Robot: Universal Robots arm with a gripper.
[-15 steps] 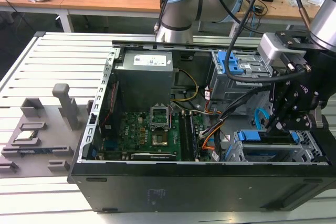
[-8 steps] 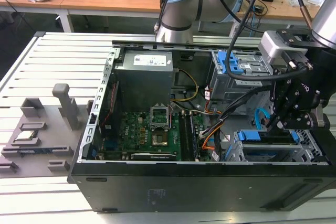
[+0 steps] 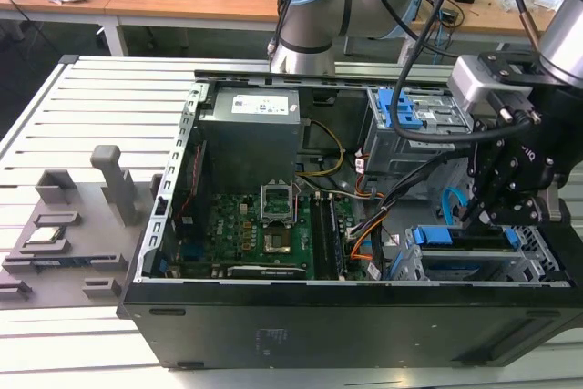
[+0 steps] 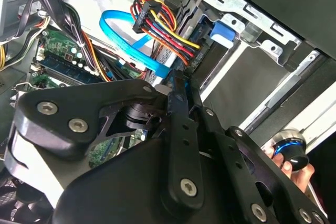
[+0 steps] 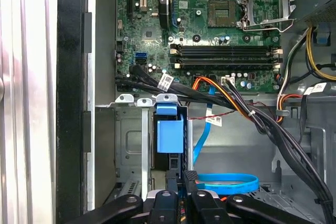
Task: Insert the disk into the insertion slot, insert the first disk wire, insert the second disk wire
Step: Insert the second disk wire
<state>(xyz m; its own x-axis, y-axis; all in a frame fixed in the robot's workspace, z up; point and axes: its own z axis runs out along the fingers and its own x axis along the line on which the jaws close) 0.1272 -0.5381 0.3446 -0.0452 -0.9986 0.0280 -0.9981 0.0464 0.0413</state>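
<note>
Black gripper (image 5: 185, 178) links are crowding the foreground of both wrist views, with the jaws drawn nearly together, seemingly pinching a connector at the back of the disk (image 3: 465, 237), which is sitting in the slot (image 3: 474, 266). Misalignment could be bending that plug, and the looping blue cable (image 4: 128, 43) could be snagging the fingers.

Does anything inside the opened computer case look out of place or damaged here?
Nothing stands out. The disk sits level in the insertion slot, the claw is at its rear edge, and the loose flat blue cable looks unplugged, not damaged.
</note>
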